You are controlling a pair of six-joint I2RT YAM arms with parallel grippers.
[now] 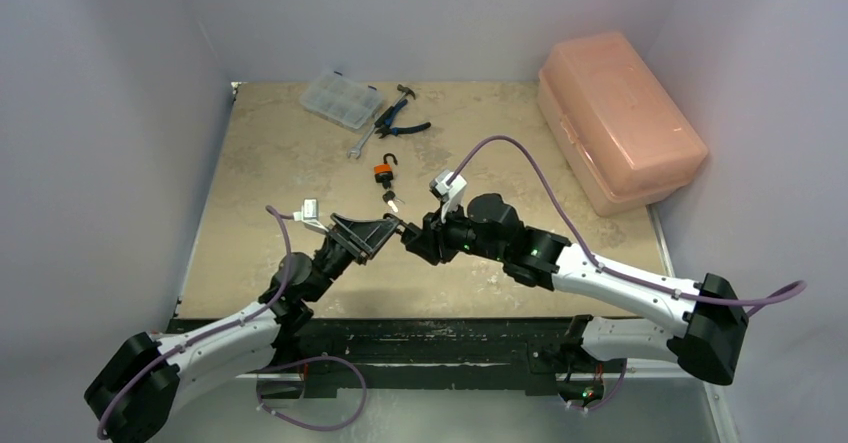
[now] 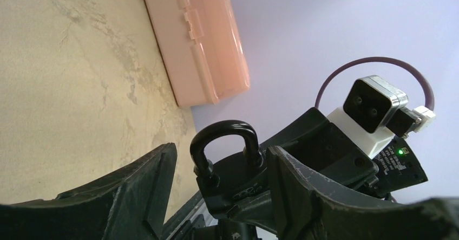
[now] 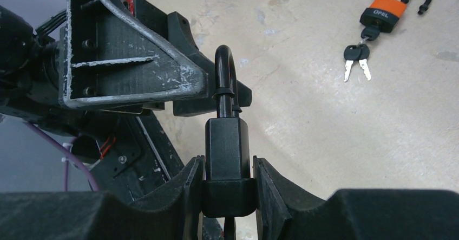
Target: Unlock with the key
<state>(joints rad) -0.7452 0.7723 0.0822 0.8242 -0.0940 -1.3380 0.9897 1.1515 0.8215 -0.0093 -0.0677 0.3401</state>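
Note:
My right gripper (image 1: pixel 413 239) (image 3: pixel 227 167) is shut on the body of a black padlock (image 3: pixel 227 145), holding it above the table with the shackle pointing at the left gripper. A thin dark piece sticks out under the body; I cannot tell what it is. My left gripper (image 1: pixel 388 231) (image 2: pixel 222 154) is open, with one finger on each side of the black padlock's (image 2: pixel 230 169) shackle, not touching it. An orange padlock (image 1: pixel 383 172) (image 3: pixel 383 15) lies on the table with its shackle swung open, and two keys (image 1: pixel 390 200) (image 3: pixel 357 61) hang from it.
A pink plastic box (image 1: pixel 620 118) (image 2: pixel 200 39) stands at the back right. A clear organizer case (image 1: pixel 340 98), blue-handled pliers (image 1: pixel 400 121) and a wrench (image 1: pixel 362 143) lie at the back. White walls enclose the table (image 1: pixel 280 183).

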